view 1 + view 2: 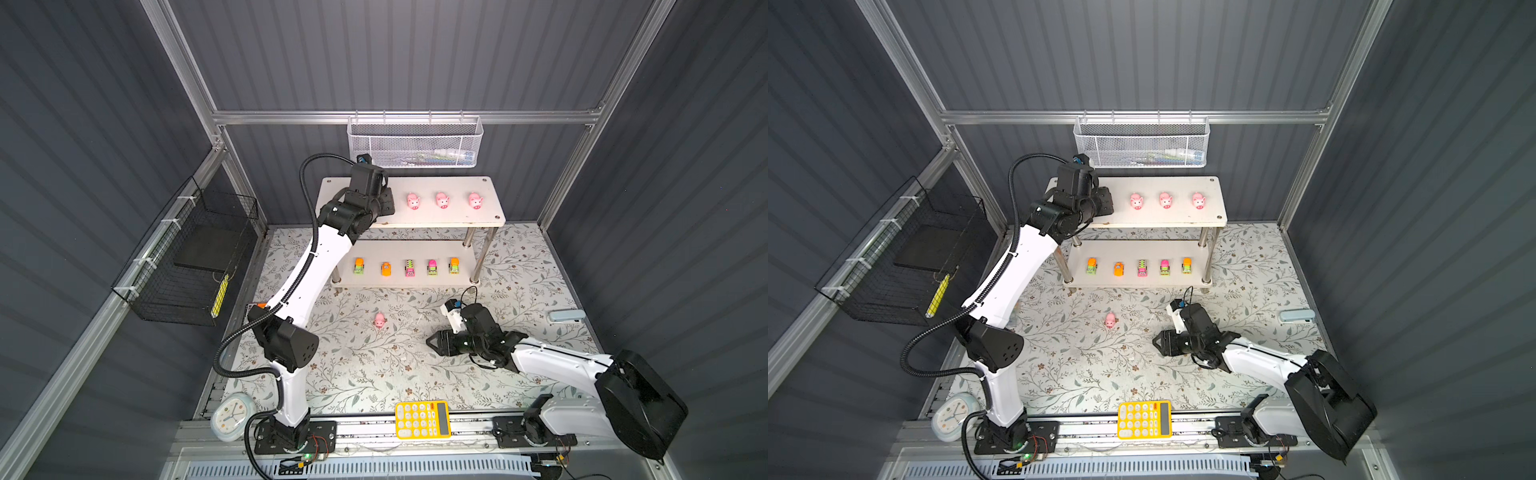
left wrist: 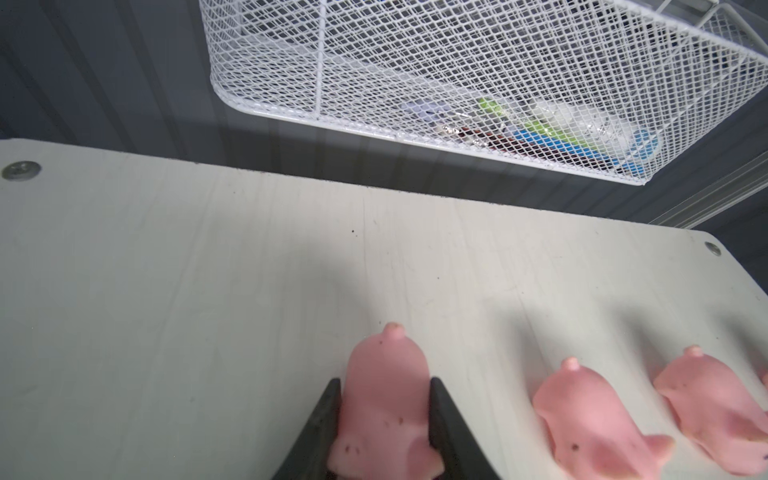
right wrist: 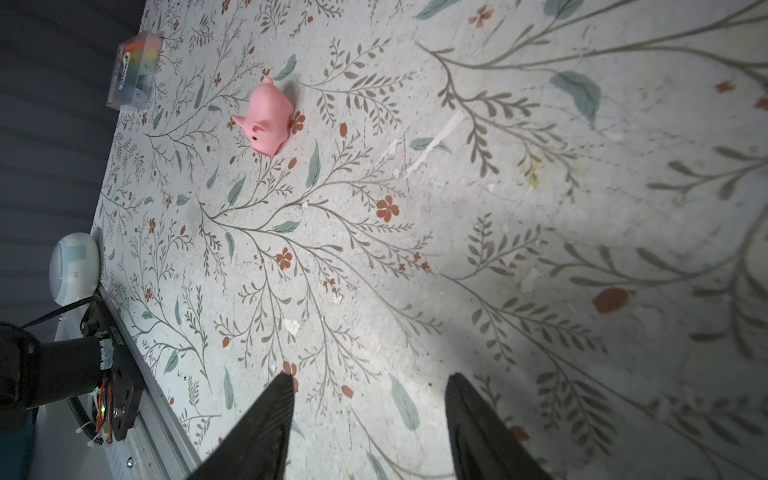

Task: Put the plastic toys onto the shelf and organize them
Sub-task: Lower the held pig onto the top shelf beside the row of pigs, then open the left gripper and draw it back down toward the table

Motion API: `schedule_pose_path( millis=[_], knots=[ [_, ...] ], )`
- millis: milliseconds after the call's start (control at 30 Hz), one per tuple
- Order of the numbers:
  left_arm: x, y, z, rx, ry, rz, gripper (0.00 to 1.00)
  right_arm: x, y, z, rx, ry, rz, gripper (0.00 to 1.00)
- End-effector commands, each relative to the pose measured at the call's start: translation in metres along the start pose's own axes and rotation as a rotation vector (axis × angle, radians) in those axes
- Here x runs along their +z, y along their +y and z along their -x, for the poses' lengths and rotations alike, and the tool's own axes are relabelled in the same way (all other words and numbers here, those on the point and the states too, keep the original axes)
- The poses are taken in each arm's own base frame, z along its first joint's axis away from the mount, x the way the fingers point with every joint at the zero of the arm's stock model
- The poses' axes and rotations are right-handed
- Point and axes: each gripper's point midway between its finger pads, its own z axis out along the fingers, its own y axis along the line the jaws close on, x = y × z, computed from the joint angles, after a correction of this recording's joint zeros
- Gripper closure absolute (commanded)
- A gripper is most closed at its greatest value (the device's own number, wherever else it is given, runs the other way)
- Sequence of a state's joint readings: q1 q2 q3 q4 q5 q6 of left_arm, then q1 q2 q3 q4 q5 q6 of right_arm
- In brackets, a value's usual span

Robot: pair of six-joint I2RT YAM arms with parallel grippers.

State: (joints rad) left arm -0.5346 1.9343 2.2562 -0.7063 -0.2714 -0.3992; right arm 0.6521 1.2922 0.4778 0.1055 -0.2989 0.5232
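Left fingers [image 2: 320,428] tight around 1 pink pig [image 2: 384,399] on the top shelf [image 2: 208,270], right fingers [image 3: 266,424] apart over the mat [image 3: 457,249].

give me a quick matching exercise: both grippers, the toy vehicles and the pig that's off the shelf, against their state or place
Things:
1. left gripper
2. right gripper
3. toy vehicles
4. loose pig

States or places:
a. on the floral mat
b. open, empty
c. shut on the held pig
d. on the shelf, lower board

Pairs: 1-c, 2-b, 3-d, 4-a
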Motion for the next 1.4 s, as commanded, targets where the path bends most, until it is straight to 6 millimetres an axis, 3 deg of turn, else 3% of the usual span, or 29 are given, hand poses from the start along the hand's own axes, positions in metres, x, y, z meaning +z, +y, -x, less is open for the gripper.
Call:
schedule_pose_path(
  millis=[0,1100,1367],
  knots=[
    [0.001,-0.001,0.004,0.006,-0.003,-0.012,0.66,0.003,-0.007,-0.004,0.012,0.007,-0.017,0.40],
    [-0.018,-0.002,0.014,-0.050,-0.034,-0.037,0.50,0.006,-0.007,-0.004,0.011,0.012,-0.016,0.40],
    [-0.033,0.003,0.033,-0.051,-0.097,-0.031,0.38,0.006,-0.006,-0.003,0.009,0.009,-0.014,0.40]
  ],
)
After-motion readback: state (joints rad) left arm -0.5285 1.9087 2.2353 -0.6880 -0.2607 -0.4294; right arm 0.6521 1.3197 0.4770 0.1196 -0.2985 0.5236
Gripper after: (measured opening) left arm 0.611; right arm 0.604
